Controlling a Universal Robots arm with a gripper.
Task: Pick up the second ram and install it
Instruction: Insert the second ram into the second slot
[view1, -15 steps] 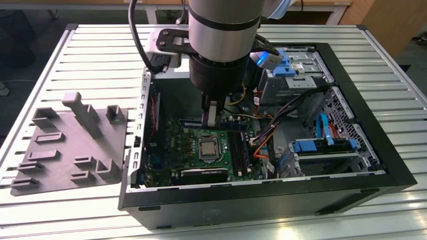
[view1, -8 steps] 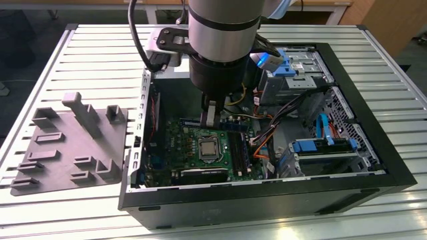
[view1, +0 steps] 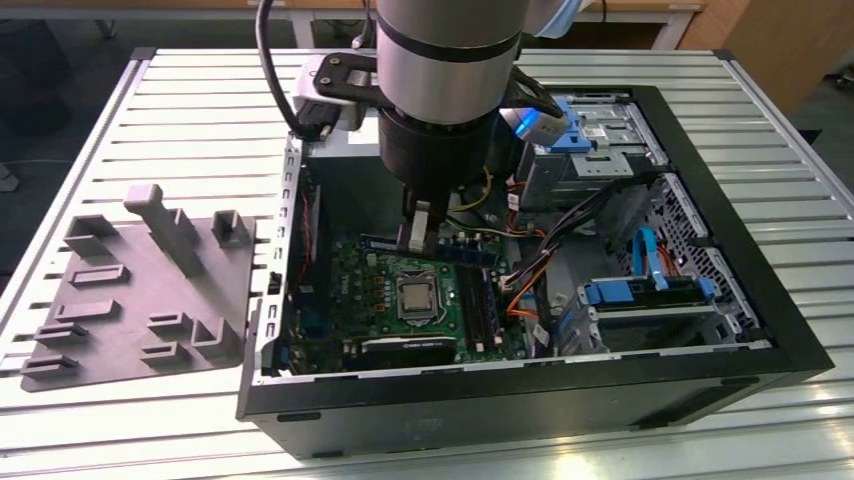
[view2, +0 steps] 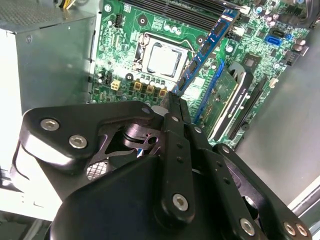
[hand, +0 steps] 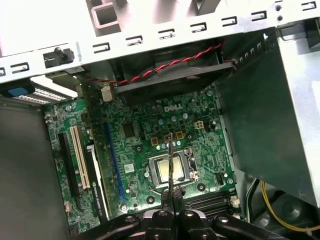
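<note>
- My black metal gripper was clamped tight on the long, flat, blue ram stick, pinching it near the middle.
- That stick hung over the glossy green motherboard, beside the square silver processor.

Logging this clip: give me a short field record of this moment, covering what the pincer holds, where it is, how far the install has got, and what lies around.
grasp: the pincer is shut on the long narrow dark circuit-board stick
stick position: held above the green motherboard, crossing in front of the silver processor socket in the first wrist view
install state: stick not seated in any socket
enclosure: black open computer case on the slatted metal table
beside the case: grey moulded plastic tray, at the exterior view's left
</note>
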